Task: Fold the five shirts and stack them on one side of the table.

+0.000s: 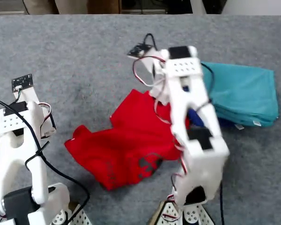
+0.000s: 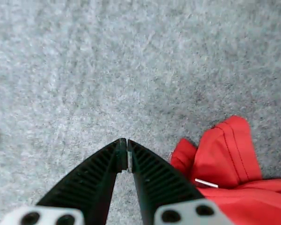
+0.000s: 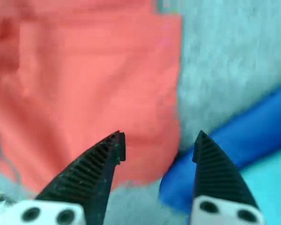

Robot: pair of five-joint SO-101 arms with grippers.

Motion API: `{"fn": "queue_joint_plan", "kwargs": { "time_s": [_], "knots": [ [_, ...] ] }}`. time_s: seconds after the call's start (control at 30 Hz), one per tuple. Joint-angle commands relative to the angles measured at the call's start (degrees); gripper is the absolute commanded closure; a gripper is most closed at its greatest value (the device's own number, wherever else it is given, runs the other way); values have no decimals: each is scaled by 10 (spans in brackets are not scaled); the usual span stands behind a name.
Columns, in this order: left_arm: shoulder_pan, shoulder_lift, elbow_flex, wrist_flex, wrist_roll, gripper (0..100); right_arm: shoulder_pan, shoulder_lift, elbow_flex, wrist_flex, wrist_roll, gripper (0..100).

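Right arm [image 1: 193, 117] overhangs red shirt [image 1: 126, 150] beside teal stack [image 1: 243, 93].

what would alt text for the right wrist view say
The right gripper, jaws open, hangs over the edge of a red shirt lying on the grey table. Next to the red shirt is a blue fold of cloth, with teal cloth just past it.
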Motion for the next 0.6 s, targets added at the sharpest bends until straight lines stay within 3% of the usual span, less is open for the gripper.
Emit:
{"fn": "queue_joint_plan", "kwargs": {
  "time_s": [0.0, 0.27, 0.57],
  "knots": [
    [2, -4, 10, -7, 6, 980, -22, 144, -192, 13, -7, 753],
    [2, -6, 45, -8, 4, 980, -55, 402, -576, 97, -6, 755],
    [1, -6, 47, -9, 2, 980, -52, 452, -631, 98, -4, 756]
  ]
}}
